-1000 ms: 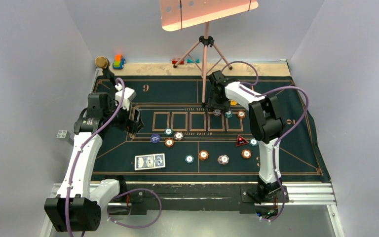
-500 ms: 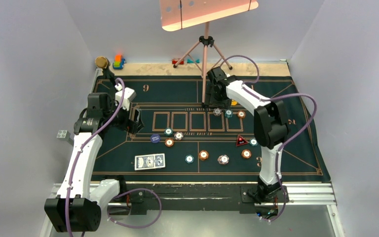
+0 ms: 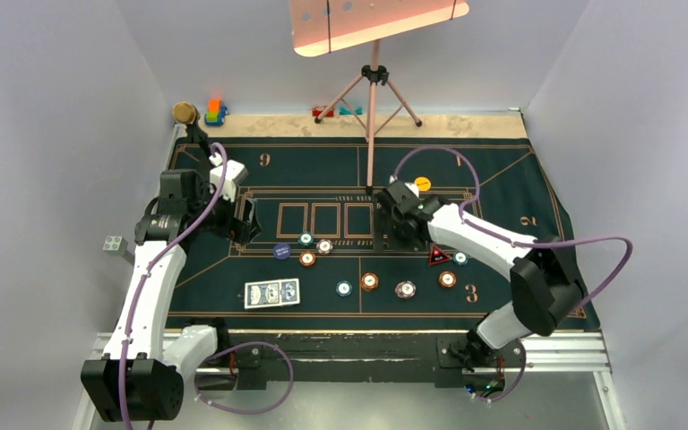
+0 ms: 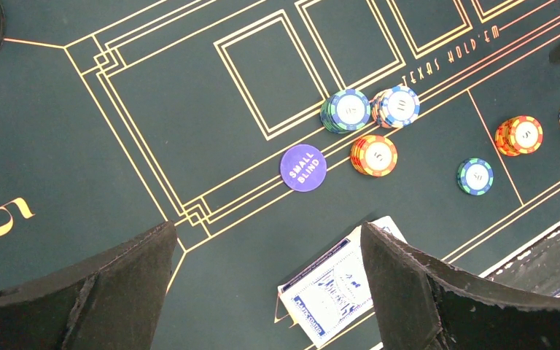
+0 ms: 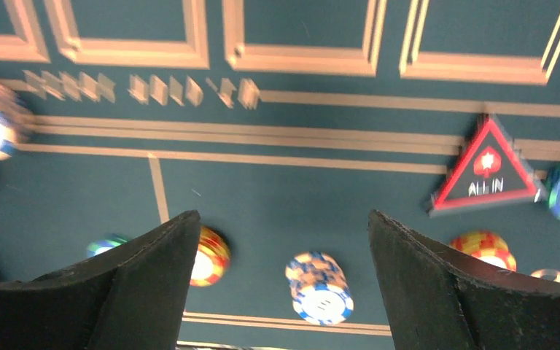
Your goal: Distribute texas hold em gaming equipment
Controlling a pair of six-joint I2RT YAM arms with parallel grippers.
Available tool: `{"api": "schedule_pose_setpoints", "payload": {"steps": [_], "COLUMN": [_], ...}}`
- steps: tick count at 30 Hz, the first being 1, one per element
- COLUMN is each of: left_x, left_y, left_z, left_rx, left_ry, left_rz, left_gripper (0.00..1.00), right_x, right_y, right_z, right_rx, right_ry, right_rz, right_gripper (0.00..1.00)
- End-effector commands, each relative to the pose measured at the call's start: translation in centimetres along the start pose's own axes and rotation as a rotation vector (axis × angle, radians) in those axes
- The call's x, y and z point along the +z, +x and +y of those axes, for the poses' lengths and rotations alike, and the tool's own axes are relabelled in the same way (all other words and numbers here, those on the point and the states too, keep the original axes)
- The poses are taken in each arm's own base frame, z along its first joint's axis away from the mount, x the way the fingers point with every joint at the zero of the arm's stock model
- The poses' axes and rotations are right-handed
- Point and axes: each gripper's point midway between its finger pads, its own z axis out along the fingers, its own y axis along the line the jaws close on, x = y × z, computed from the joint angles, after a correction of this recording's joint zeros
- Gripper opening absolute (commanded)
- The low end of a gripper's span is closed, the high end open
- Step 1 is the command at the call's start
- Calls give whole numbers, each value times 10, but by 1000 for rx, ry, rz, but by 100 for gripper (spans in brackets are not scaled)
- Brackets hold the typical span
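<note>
From above, the left gripper hung spread and empty at the left end of the mat. The right gripper was splayed too, holding nothing, low over the card boxes. The playing cards lay near the front edge, chips were scattered through the middle, and the yellow disc sat further back. The right arm's looping cable could probably drag across chips and scatter them. The mat was dark green felt with gold lines, a tan strip of table showed behind it, and pale grey walls closed 3 sides

At the left wrist, the Small Blind disc lay just beside 3 chip stacks, with the cards below, close to the mat's near edge. Thin cards flat on felt would likely slip from the wide fingers, or get pushed off that edge

The right wrist view was blurred. The triangular marker lay to the right and a pinkish-white stack sat below the gap between the fingers. A hurried close there might well topple the stack or nudge the orange stack beside the left finger
</note>
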Motion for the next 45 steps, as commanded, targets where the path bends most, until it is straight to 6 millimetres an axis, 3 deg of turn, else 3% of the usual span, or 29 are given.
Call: {"api": "schedule_pose_setpoints", "payload": {"steps": [1, 9, 17, 24, 34, 45], "left_x": [-1, -2, -1, -2, -3, -3], "left_y": [-6, -6, -6, -6, -7, -7], "left_z": [2, 2, 1, 1, 1, 0], "left_rx": [20, 18, 22, 24, 24, 22], "left_ry": [-4, -1, -1, -2, -4, 3], "left_rz": [-29, -28, -28, -30, -34, -35], "left_gripper": [100, 100, 100, 100, 100, 100], "right_x": [-7, -2, 10, 6, 6, -16], "right_y": [39, 87, 115, 120, 119, 103], "right_z": [-14, -17, -18, -24, -32, -34], "right_rx": [55, 28, 4, 15, 15, 29], "right_ry": [5, 9, 59, 73, 116, 118], "right_rz": [42, 129, 183, 174, 165, 121], "right_gripper": [89, 91, 88, 82, 51, 34]}}
